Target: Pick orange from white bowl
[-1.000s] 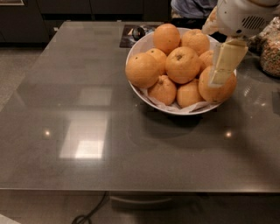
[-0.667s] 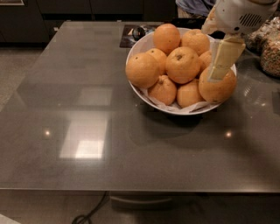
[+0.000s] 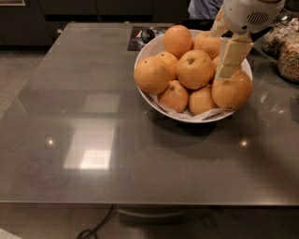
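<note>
1. Wide, shallow, glossy white bowl [image 3: 150, 48] sits on the far right part of a dark grey glossy table [image 3: 117, 121].
2. Bowl is lined with crinkled white paper [image 3: 206, 114], which pokes out at the near rim.
3. Bowl is heaped with oranges, roughly nine showing.
4. Task fruit: large round orange with dimpled skin and a dark brown stem scar [image 3: 195, 70], in the middle of the pile, scar facing up, resting on the fruit below it.
5. Just left of it is a big plain orange fruit [image 3: 152, 74] against the left rim.
6. In front, lower, is a smaller orange with a raised stem nub [image 3: 174, 95].
7. Behind it is a tall orange at the back of the heap [image 3: 177, 41].
8. White-bodied gripper with a cream lower part [image 3: 224, 74] comes down from the upper right corner, tilted.
9. Its tip hovers above the large orange at the bowl's right rim [image 3: 233, 93], just right of the scarred orange.
10. The gripper is partly open.
11. Scarred orange is in the bowl, not lifted.
12. Clear bags of brownish snacks [image 3: 286, 51] stand at the table's right edge.
13. A small black mat with a round dark object [image 3: 145, 35] lies behind the bowl.
14. A person in a blue top [image 3: 204, 7] is at the far side, mostly cut off.
15. A dark cable [image 3: 96, 226] trails on the floor under the near edge.
</note>
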Action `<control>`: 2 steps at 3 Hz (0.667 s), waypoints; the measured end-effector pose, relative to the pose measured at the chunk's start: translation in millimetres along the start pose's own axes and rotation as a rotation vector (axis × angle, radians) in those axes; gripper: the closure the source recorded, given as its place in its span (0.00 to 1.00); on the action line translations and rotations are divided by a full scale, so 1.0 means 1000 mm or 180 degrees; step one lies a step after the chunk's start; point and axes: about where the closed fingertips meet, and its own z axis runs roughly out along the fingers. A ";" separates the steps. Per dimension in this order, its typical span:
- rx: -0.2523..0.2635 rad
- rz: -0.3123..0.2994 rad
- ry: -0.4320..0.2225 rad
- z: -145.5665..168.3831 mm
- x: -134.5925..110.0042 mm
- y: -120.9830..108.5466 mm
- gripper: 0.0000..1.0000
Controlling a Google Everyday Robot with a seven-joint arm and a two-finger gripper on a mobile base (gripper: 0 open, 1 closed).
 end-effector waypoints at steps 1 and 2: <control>-0.0049 -0.0104 -0.0087 0.008 -0.017 -0.008 0.29; -0.0094 -0.0198 -0.0142 0.014 -0.033 -0.014 0.28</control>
